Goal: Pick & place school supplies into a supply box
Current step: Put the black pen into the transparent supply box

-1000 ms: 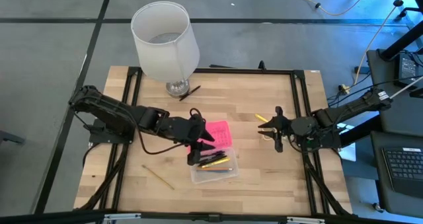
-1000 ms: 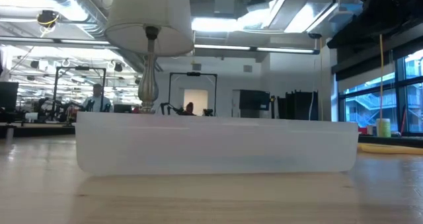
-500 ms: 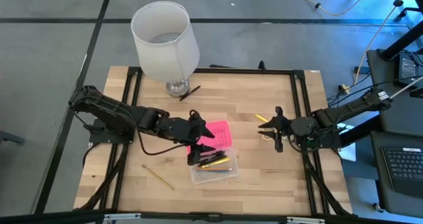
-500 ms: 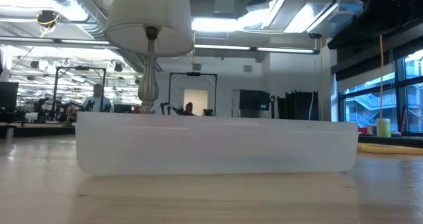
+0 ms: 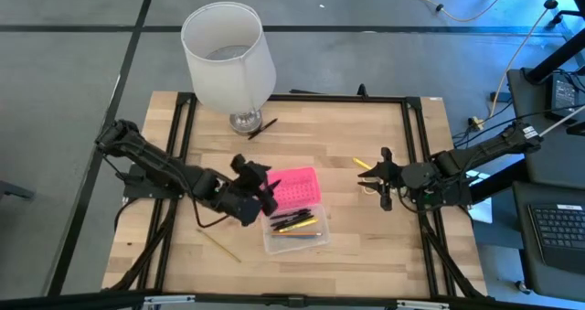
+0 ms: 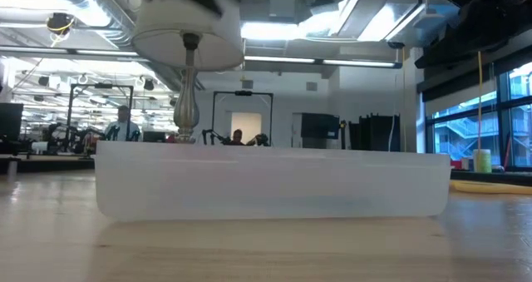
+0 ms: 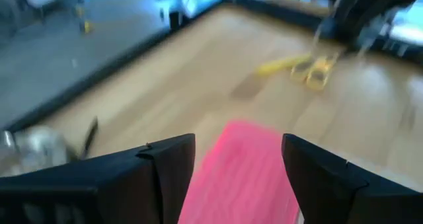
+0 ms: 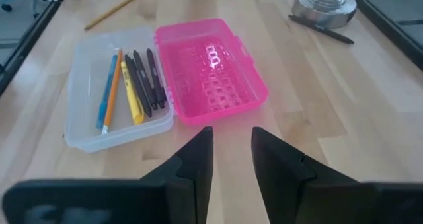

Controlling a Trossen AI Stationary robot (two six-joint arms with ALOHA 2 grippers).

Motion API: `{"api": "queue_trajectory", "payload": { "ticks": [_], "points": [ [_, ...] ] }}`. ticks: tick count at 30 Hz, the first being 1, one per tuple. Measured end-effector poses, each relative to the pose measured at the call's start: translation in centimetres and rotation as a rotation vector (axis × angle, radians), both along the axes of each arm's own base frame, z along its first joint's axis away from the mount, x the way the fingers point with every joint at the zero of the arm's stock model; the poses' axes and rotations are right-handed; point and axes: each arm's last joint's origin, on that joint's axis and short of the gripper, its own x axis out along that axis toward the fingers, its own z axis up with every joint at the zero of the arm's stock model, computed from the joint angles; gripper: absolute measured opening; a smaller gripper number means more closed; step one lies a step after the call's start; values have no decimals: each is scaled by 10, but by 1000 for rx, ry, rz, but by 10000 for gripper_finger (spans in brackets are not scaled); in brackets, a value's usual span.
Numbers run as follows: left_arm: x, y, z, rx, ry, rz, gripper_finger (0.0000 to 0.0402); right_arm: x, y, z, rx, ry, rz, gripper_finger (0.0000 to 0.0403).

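Observation:
The supply box lies open at the table's middle: its pink lid [image 5: 294,186] is folded flat beside its clear base [image 5: 295,231], which holds several pens and pencils [image 8: 129,85]. My left gripper [image 5: 266,193] stands open just left of the lid, its fingers [image 7: 168,164] apart with the lid [image 7: 241,174] beyond them. My right gripper [image 5: 378,176] waits open at the right, facing the box [image 8: 211,75]. A yellow pen [image 5: 362,164] and yellow scissors [image 5: 369,187] lie on the table by its fingers. A pencil [image 5: 218,244] lies near the left front.
A white lamp [image 5: 228,58] stands at the table's far left, a black pen [image 5: 262,127] beside its foot [image 8: 327,2]. In the low view the base's clear wall [image 6: 266,182] fills the front. A black frame [image 5: 411,127] runs round the table.
My left gripper has drawn back from over the box toward the table's left edge and sunk, turning from pointing down to pointing more level. The pink lid shows more fully now. The right arm has kept still.

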Motion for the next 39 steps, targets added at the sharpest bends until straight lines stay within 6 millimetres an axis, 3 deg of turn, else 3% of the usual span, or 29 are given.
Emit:
{"api": "queue_trajectory", "payload": {
  "ticks": [6,15,18,24,31,36,39],
  "points": [
    [-24,22,-53,-93,51,103,216,0,-1,0,-44,-6,-24,108],
    [-77,64,-101,-179,-29,49,216,0,-4,1,-90,-20,-100,108],
    [-90,78,-116,-124,-104,25,216,0,-4,1,-83,-20,-103,108],
    [-101,111,-135,78,-53,-17,216,0,-4,1,-63,-23,-114,108],
    [-101,144,-139,-62,-63,-98,216,0,-4,1,-59,-24,-116,108],
    [-98,145,-136,-345,-207,-195,216,0,-4,1,-17,-31,-138,108],
    [-98,144,-136,-389,-232,-191,216,0,-4,1,-23,-29,-135,108]
  ]
}}
